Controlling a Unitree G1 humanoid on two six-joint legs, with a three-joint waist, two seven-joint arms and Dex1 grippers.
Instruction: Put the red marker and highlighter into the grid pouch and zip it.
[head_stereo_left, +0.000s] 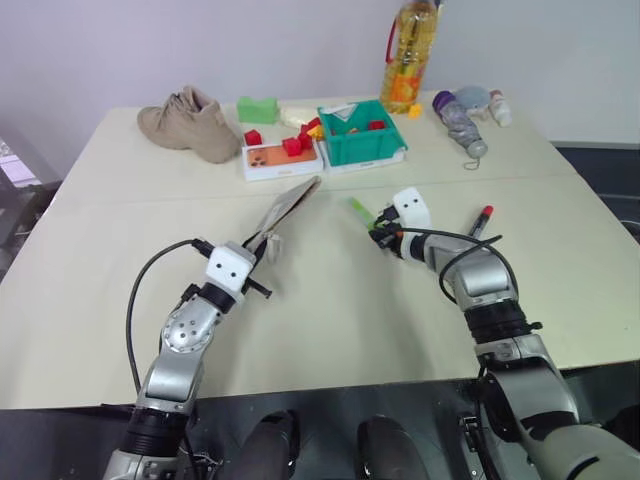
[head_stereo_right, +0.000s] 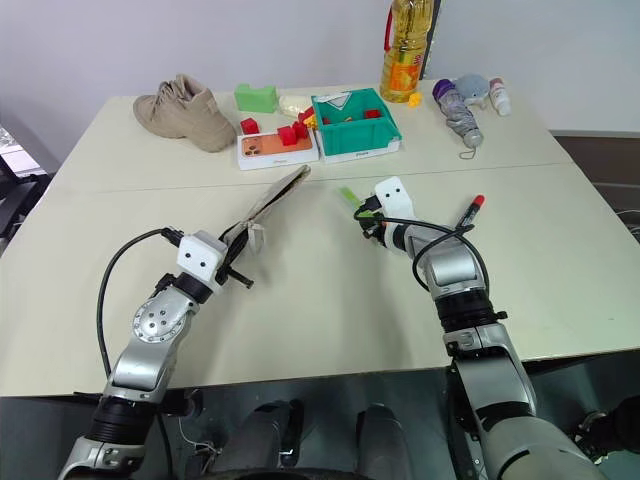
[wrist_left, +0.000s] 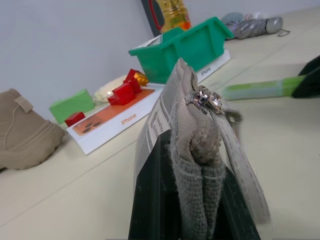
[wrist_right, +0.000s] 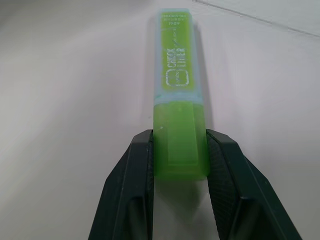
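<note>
The chunky lime-green highlighter (wrist_right: 177, 100) sits clamped in the right gripper (head_stereo_left: 386, 236) jaws, its length pointing toward the grey grid fabric pouch (head_stereo_left: 287, 207), which the left gripper (head_stereo_left: 262, 248) jaws pinch upright.

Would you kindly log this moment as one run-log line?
left hand: shut on grid pouch, held up | right hand: shut on highlighter | red marker: on table | zip: not yet closed
</note>
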